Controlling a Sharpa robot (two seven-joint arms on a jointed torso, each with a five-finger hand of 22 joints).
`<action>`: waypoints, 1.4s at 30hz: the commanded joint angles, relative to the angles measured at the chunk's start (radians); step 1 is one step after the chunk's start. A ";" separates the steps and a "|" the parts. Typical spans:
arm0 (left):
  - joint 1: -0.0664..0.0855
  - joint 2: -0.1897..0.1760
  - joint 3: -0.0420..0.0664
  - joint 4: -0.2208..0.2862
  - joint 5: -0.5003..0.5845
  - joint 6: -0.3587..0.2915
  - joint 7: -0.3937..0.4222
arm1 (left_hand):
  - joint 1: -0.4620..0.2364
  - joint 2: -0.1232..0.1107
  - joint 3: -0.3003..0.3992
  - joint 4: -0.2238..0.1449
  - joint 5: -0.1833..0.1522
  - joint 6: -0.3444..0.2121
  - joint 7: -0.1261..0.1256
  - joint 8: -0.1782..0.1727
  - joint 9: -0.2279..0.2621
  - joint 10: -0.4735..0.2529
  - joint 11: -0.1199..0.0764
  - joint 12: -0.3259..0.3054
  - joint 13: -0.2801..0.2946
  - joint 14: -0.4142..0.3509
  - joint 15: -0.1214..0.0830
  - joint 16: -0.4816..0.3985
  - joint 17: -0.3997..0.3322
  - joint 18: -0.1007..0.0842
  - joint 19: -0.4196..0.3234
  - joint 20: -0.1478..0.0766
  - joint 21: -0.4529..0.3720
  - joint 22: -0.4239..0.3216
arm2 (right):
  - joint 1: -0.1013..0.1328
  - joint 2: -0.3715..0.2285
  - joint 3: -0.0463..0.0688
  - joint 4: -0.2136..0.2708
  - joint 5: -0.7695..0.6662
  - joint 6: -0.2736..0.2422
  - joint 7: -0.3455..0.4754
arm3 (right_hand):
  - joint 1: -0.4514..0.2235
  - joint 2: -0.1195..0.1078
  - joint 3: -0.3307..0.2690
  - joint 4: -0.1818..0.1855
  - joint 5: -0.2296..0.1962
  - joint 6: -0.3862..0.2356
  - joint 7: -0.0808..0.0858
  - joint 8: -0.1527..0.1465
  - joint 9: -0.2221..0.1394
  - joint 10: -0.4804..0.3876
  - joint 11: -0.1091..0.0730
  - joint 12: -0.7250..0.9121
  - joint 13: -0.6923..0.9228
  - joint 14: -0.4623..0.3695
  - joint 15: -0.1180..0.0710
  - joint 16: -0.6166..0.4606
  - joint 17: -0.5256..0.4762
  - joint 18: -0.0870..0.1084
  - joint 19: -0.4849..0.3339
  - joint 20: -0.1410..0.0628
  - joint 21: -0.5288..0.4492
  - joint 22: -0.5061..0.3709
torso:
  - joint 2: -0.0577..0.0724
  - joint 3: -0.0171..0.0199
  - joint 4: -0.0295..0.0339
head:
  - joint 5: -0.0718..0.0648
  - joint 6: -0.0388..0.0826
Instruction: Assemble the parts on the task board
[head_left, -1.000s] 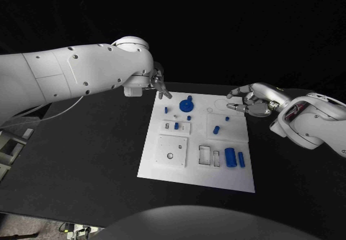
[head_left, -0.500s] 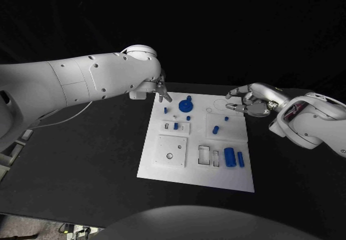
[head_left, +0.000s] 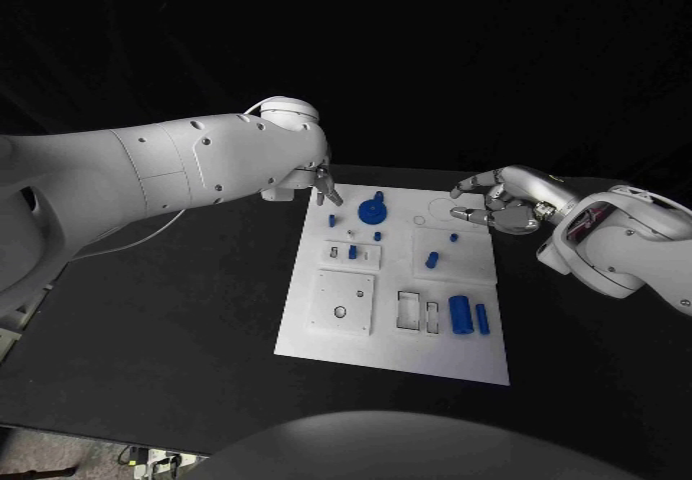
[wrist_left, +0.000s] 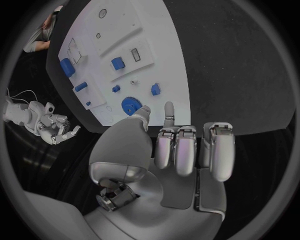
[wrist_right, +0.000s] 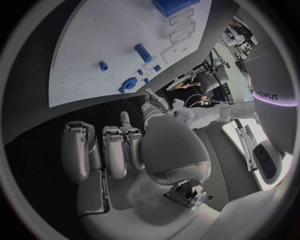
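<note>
The white task board (head_left: 329, 320) lies in the middle of the black table. A blue gear (head_left: 372, 211) stands near its far edge, with small blue pegs (head_left: 431, 259) scattered below it and a large blue cylinder (head_left: 460, 313) beside a thin blue bar (head_left: 482, 319) near the right edge. My left hand (head_left: 325, 184) hovers over the board's far left corner, fingers apart and holding nothing. In the left wrist view this hand (wrist_left: 181, 150) points at the gear (wrist_left: 131, 105). Just past the far right edge, my right hand (head_left: 495, 206) is loosely curved and empty.
Two white raised plates (head_left: 345, 301) with slots and holes sit on the board's left and middle. Bare black table (head_left: 173, 320) surrounds the board. My left arm (head_left: 159, 180) spans the table's left side. The right wrist view has my right hand (wrist_right: 131, 145) facing the board (wrist_right: 94, 45).
My left arm has swung lower and closer to the board's far left corner; its hand dipped slightly. The right hand and all parts have stayed put.
</note>
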 joint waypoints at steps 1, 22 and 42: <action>-0.004 0.004 0.001 -0.006 -0.006 0.009 0.001 | -0.012 -0.002 -0.001 0.005 0.002 0.006 -0.001 -0.005 0.002 0.104 -0.003 0.000 0.263 0.105 -0.002 0.002 0.263 -0.015 0.104 -0.004 0.002 0.263 | -0.001 0.002 0.000 0.000 -0.006 0.015 0.004 | 0.007 0.001 0.001 -0.001 0.006 0.006 0.000 -0.002 0.001 0.103 0.007 0.003 0.261 0.104 0.004 0.003 0.263 0.009 0.006 -0.003 0.004 0.213 | 0.000 0.0005 -0.0004 | -0.001 0.000; -0.027 0.012 0.002 -0.025 0.036 -0.010 0.007 | -0.015 0.001 -0.004 0.012 0.007 0.011 -0.002 -0.006 0.006 0.104 -0.004 0.000 0.263 0.105 -0.002 0.002 0.263 -0.015 0.104 -0.003 0.002 0.263 | -0.001 -0.004 0.000 0.003 -0.006 0.017 0.004 | 0.010 0.003 0.003 -0.002 0.008 0.010 -0.001 -0.002 0.002 0.103 0.006 0.003 0.261 0.104 0.003 0.003 0.263 0.009 0.005 -0.003 0.003 0.212 | 0.000 0.0007 -0.0001 | -0.002 0.000; -0.032 0.010 0.002 -0.014 0.065 -0.013 0.008 | -0.004 0.002 0.000 0.008 0.017 0.015 -0.004 -0.007 0.009 0.104 -0.005 0.000 0.263 0.105 -0.002 0.002 0.263 -0.015 0.104 -0.004 0.002 0.263 | -0.001 -0.004 0.000 0.003 -0.006 0.019 0.001 | 0.011 0.003 0.004 -0.002 0.010 0.011 -0.001 -0.002 0.002 0.103 0.006 0.003 0.261 0.104 0.003 0.003 0.263 0.009 0.006 -0.003 0.003 0.212 | 0.000 0.0005 -0.0002 | -0.001 0.000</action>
